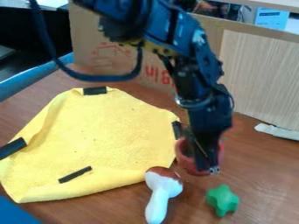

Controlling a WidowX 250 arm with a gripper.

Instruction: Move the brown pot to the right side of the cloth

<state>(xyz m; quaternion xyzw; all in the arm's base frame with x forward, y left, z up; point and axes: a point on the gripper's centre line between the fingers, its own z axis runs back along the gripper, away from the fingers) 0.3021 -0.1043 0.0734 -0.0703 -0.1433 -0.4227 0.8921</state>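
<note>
"How does the pot look from your seat?"

"Through my camera view, the pot [185, 162] is a reddish brown, short and round-sided, with a rim at the top. It sits on the desk [125, 211] just beside the right edge of the yellow cloth [99, 135]; I can't tell if the two touch. (The gripper [208, 169] hides a good part of it from me.)"

"And your arm?"

"My arm [196, 46] comes in from the top edge, slants down toward the right, and bends at the wrist so the gripper hangs steeply, its tip over the front of the pot. Whether it is spread, pressed together or pinching the pot, I can't tell from here. A blue cable [108, 78] loops down on the left."

"Give me a count of what's there."

"One pot and one cloth, with four black strips on the cloth: a top one [95, 91], a left one [12, 148], a bottom one [74, 174] and a right one [177, 130]. One white mushroom shape with a brown cap [163, 189], lying with its cap at the cloth's lower right edge. One green star-like piece [222, 200], apart from it, in front of the pot. Behind the desk things, I count one cardboard box [93, 52] and one wood-grain panel [262, 78] (pale, that one)."
</note>
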